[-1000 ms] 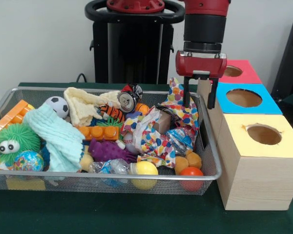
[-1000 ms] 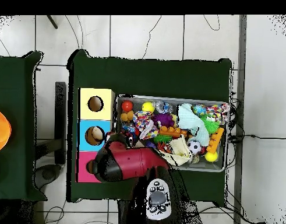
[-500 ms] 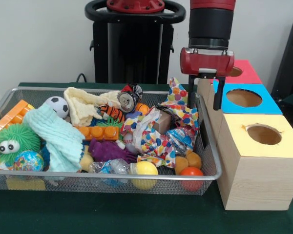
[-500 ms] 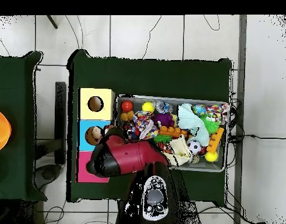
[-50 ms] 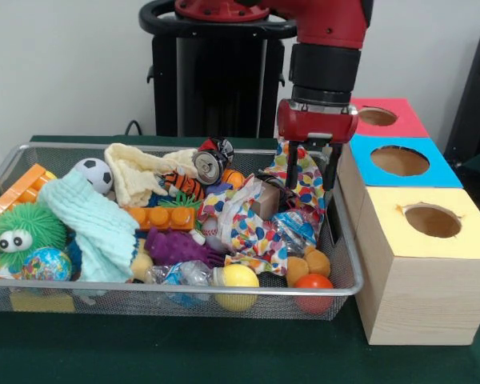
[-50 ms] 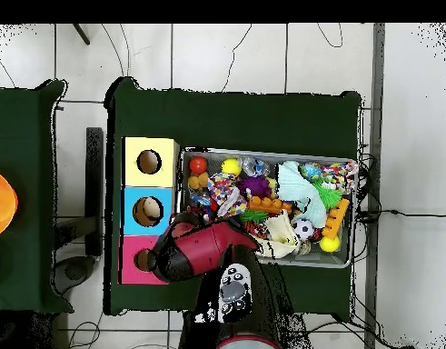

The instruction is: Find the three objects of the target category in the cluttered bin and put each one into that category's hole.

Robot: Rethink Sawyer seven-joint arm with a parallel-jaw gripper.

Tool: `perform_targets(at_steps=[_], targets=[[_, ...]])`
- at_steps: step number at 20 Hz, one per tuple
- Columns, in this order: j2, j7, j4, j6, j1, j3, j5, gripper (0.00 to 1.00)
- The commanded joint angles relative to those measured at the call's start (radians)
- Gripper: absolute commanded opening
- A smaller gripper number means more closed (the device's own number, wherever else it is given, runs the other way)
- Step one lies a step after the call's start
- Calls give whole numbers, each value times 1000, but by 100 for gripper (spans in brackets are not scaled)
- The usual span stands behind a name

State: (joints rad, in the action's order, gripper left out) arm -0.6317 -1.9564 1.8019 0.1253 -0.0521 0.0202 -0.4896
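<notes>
My gripper (image 5: 311, 178) hangs open and empty over the right end of the wire bin (image 5: 346, 240), just above a crumpled spotted wrapper (image 5: 248, 226). Its fingers (image 5: 291, 170) point down at a slant. To the right stand three wooden boxes with round holes: pink (image 5: 400, 122), blue (image 5: 432, 168) and yellow (image 5: 464, 232). In the overhead view the red arm (image 6: 203, 253) covers the gripper, and something pale shows inside the blue box's hole (image 6: 150, 212). The bin holds a soccer ball (image 5: 94, 174), a yellow ball (image 5: 236, 280), an orange ball (image 5: 314, 286) and a globe ball (image 5: 46, 264).
Also in the bin are a mint cloth (image 5: 96, 228), a cream cloth (image 5: 140, 174), orange bricks (image 5: 162, 217), a crushed can (image 5: 210, 164), a green fuzzy toy (image 5: 24, 230) and a purple toy (image 5: 176, 248). The boxes stand right against the bin's right wall.
In the front view the gripper has shifted left, from the edge of the blue box back over the bin's right end, and sunk a little. It stays open and empty.
</notes>
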Motion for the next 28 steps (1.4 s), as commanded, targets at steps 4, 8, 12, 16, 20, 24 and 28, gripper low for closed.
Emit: perform_targets(at_steps=[4, 8, 12, 16, 20, 24, 28], targets=[[60, 88, -26, 100, -39, -82, -129, 100], [34, 85, -22, 113, -55, -104, -132, 100], [9, 102, -6, 127, -68, -131, -142, 100], [-24, 93, -11, 158, -80, -148, -120, 100], [-50, -20, -26, 162, -83, -131, -35, 100], [-55, -84, -9, 115, -113, -149, 17, 100], [-35, -91, 12, 43, -135, -156, 12, 100]])
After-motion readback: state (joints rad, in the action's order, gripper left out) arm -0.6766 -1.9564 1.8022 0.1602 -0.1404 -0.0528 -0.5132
